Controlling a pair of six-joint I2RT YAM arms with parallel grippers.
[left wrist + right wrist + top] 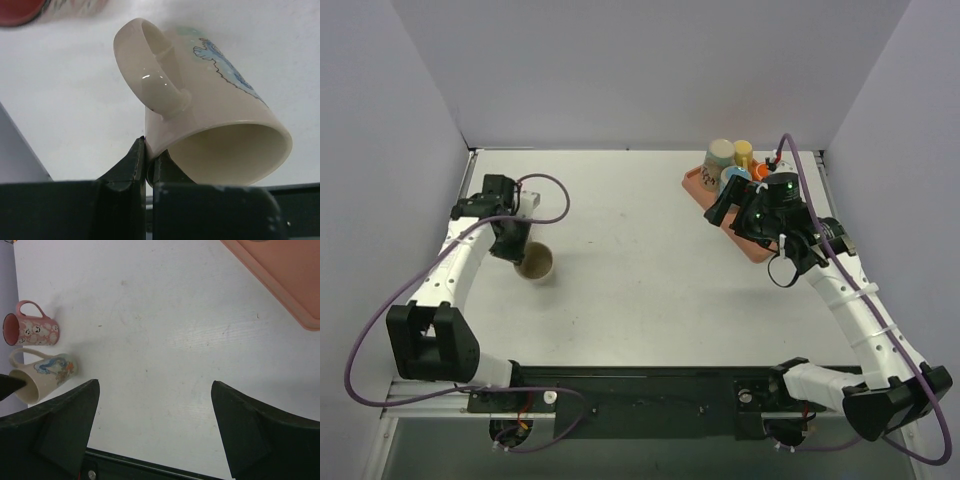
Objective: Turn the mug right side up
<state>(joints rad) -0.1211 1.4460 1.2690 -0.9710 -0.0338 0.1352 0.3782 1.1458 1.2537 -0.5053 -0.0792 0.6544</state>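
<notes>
A cream mug [215,100] with a blue drawing and a loop handle is held by its rim. It also shows in the top view [535,262] at the left, mouth facing up toward the camera, and in the right wrist view [47,372], tilted. My left gripper [148,150] is shut on the mug's rim, one finger inside and one outside; it shows above the mug in the top view [513,243]. My right gripper [155,385] is open and empty, hovering by the orange tray [752,247] at the right [735,212].
A pink mug [31,330] stands upright just behind the cream mug; its edge shows in the left wrist view [25,11]. The tray [285,275] carries a few mugs and cups [722,155] at the back right.
</notes>
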